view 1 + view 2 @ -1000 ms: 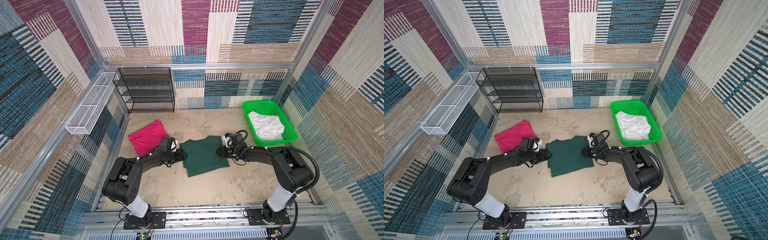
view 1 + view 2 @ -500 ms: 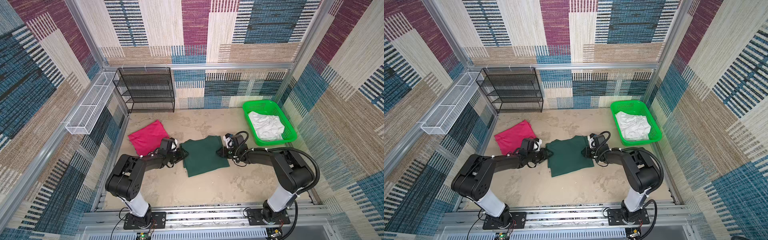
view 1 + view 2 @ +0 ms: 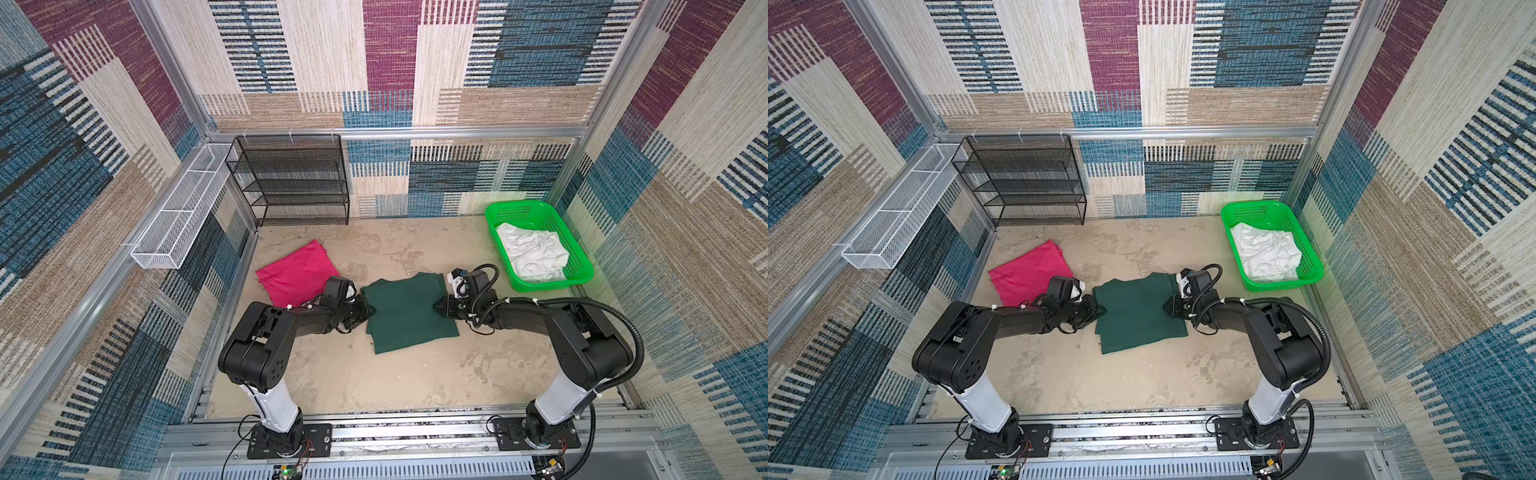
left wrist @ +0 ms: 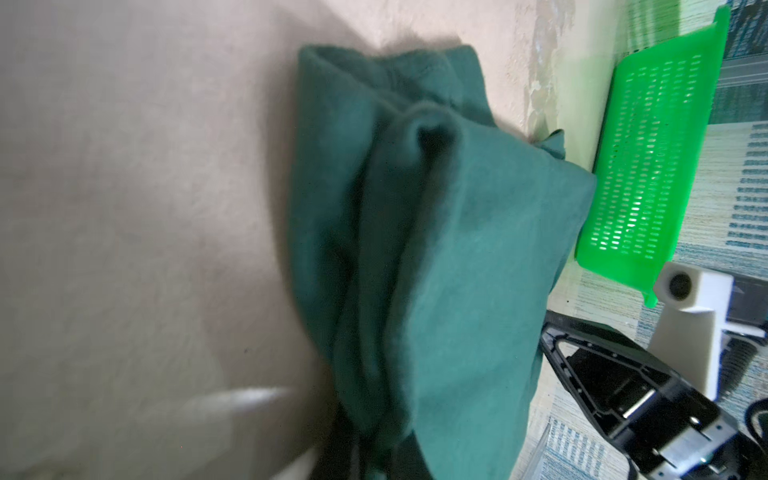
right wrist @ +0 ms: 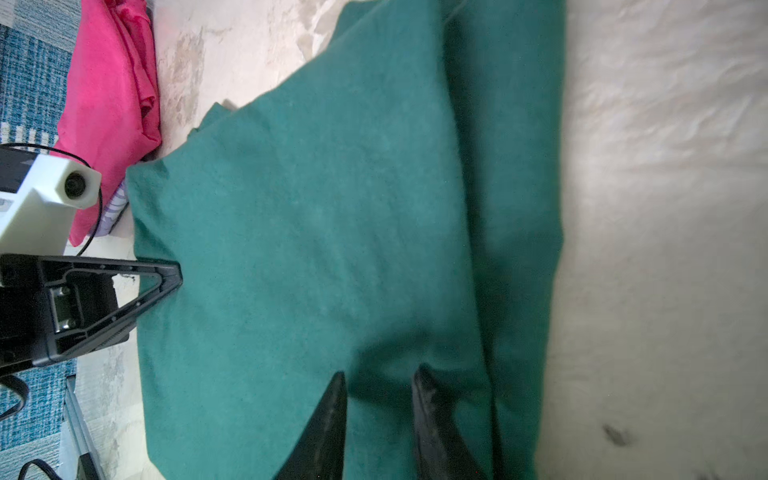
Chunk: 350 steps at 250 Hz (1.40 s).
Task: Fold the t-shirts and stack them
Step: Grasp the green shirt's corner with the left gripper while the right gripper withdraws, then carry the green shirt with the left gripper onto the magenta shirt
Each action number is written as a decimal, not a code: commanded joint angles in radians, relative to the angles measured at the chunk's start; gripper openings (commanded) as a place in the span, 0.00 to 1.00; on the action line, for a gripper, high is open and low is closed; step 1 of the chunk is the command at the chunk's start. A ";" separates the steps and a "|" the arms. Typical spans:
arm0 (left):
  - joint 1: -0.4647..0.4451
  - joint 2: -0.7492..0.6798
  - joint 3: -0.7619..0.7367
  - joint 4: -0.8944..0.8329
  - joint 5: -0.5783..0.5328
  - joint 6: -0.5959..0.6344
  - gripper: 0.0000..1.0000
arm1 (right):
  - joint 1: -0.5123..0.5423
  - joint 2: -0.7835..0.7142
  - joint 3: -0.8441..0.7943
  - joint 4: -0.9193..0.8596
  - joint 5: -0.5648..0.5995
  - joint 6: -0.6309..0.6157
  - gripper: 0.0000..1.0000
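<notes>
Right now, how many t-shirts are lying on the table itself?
2. The dark green t-shirt lies in the middle of the table; the pink t-shirt lies left of it. White cloth in the basket may hide more.

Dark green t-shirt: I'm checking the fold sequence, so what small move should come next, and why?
Probably close the right gripper on the cloth. The left gripper is shut on the dark green t-shirt at one side edge, the right gripper is still open at the opposite edge, and it lies mostly flat.
</notes>
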 commanded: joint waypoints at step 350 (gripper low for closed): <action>0.114 0.281 1.091 -1.060 -0.337 0.422 0.00 | 0.000 -0.350 -0.219 0.133 -0.112 -0.004 0.99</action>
